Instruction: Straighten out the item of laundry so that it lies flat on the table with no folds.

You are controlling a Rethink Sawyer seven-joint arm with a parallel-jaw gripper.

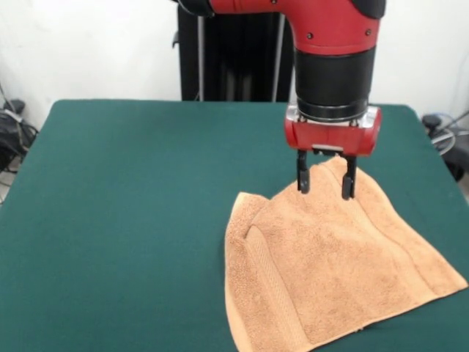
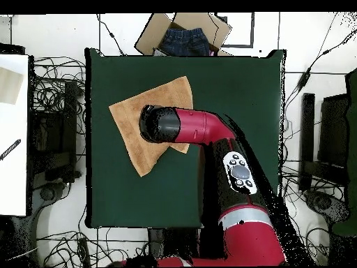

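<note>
Hiding the gripper (image 1: 326,181) overhead, arm (image 2: 202,129) covers towel (image 1: 330,271); front shows fingers apart.

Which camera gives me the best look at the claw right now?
The front view. It shows the claw side-on, its two fingers apart, in the air above the towel. In the overhead view the arm's wrist covers the claw entirely; only towel around it shows.
</note>
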